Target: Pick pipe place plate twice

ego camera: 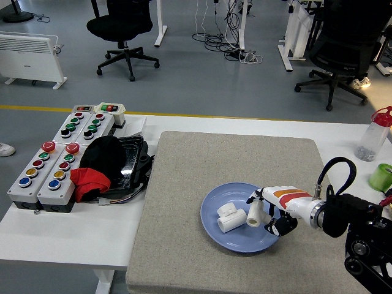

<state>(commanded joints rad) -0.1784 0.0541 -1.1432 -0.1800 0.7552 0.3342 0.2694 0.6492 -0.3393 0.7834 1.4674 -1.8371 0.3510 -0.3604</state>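
Observation:
A blue plate (226, 244) sits on the grey mat (239, 184) toward the table's front. On it lies a white T-shaped pipe fitting (230, 217). My right hand (266, 214) reaches in from the right over the plate's right half. Its fingers are shut on a short white pipe piece (254, 215), held upright just right of the fitting. I cannot tell whether the held piece touches the plate. The left arm does not show.
Four grey button boxes (46, 171) stand at the left, with a black and red cloth (98, 165) on a black tray beside them. A clear bottle with a red cap (375, 135) and a green cup (382, 176) stand at the right edge.

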